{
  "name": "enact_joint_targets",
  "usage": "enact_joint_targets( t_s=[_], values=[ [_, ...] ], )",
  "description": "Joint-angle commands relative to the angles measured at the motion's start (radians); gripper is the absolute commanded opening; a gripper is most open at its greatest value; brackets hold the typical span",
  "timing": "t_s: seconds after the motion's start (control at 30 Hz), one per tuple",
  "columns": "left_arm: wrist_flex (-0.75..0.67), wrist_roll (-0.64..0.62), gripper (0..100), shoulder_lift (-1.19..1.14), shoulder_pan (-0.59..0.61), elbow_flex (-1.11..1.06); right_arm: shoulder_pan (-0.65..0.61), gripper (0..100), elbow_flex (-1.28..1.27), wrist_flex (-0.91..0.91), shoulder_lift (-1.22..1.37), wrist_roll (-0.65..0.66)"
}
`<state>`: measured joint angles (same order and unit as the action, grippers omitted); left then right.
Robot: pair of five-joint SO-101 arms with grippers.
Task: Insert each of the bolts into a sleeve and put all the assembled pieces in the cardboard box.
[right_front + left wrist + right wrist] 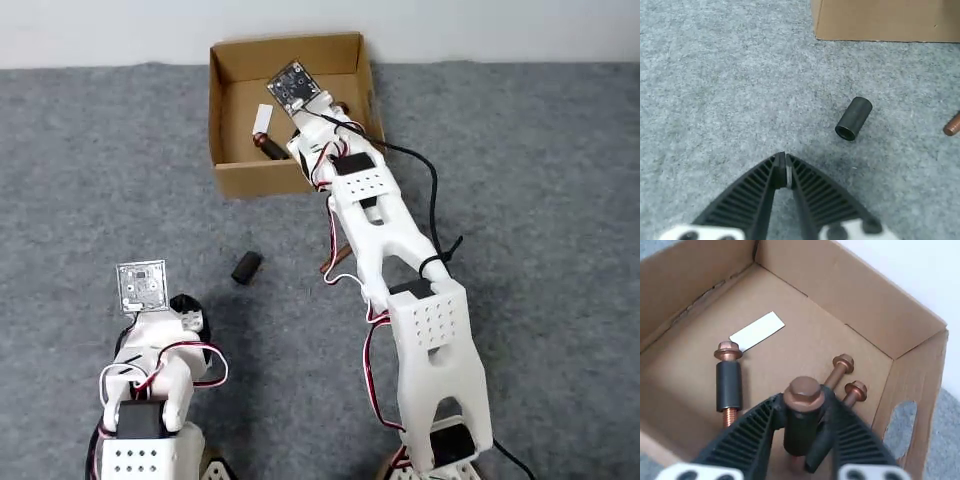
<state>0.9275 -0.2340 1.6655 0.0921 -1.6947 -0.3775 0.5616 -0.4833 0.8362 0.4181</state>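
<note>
- Black ribbed fingers of the left gripper (785, 169) are pressed together with nothing between them, low over the near left part of the grey table (520, 150).
- Ahead of those jaws and off to their right lies the loose sleeve (854, 118), on its side. Its long axis is slanted, with one open end turned back toward the gripper. The left arm is plainly the nearer one to it.
- Just past the sleeve, a loose bolt (952, 124) lies on the table, partly under the right arm's forearm.
- Farther on, against the table's far edge, stands the cardboard box (222, 110).
- The right gripper (802, 412) hangs inside the box, jaws clamped on the held piece (805, 390), a bolt already in its sleeve. The head is up and the shank points at the box floor.
- With box floor below it, that piece should land inside once the jaws part.
- On the box floor lie a second assembled piece (728, 385) beside a white label (757, 331), and two more bolt heads (843, 361) toward the far corner.
</note>
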Motion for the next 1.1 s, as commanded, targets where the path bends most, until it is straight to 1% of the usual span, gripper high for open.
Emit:
enact_joint_targets(
  t_s=[0.0, 0.07, 0.17, 0.27, 0.3, 0.37, 0.43, 0.5, 0.67, 0.73, 0.77, 0.93, 1.07],
  values=[
    [-0.005, -0.011, 0, 0.000, 0.005, 0.005, -0.036, 20.2, 0.021, -0.058, -0.064, 0.008],
    [-0.005, -0.011, 0, 0.000, 0.005, 0.005, -0.045, 18.6, 0.021, -0.062, -0.094, 0.008],
    [-0.005, -0.011, 0, 0.000, 0.005, 0.005, -0.054, 13.0, 0.020, -0.076, -0.163, 0.008],
    [-0.008, -0.011, 0, 0.002, 0.017, 0.005, -0.077, 3.5, 0.020, -0.139, -0.231, 0.006],
    [-0.012, -0.011, 0, 0.005, 0.044, 0.005, -0.081, 0.2, 0.020, -0.165, -0.254, 0.006],
    [-0.032, -0.029, 0, 0.011, 0.123, 0.005, -0.090, 2.1, 0.020, -0.216, -0.294, -0.009],
    [-0.051, -0.084, 0, 0.011, 0.180, 0.005, -0.094, 0.6, 0.020, -0.272, -0.334, -0.083],
    [-0.054, -0.117, 0, 0.011, 0.207, 0.005, -0.101, 0.9, 0.020, -0.341, -0.375, -0.141],
    [-0.084, -0.123, 0, 0.011, 0.292, 0.005, -0.140, 0.9, 0.020, -0.572, -0.461, -0.157],
    [-0.087, -0.124, 0, 0.011, 0.302, 0.005, -0.159, 0.9, 0.020, -0.674, -0.479, -0.164],
    [-0.087, -0.124, 0, 0.011, 0.302, 0.005, -0.166, 0.9, 0.020, -0.719, -0.484, -0.189],
    [-0.086, -0.124, 0, 0.009, 0.301, 0.005, -0.214, 0.8, 0.020, -0.891, -0.484, -0.405],
    [-0.086, -0.124, 0, 0.006, 0.299, 0.005, -0.255, 0.8, 0.020, -0.969, -0.463, -0.597]
  ],
)
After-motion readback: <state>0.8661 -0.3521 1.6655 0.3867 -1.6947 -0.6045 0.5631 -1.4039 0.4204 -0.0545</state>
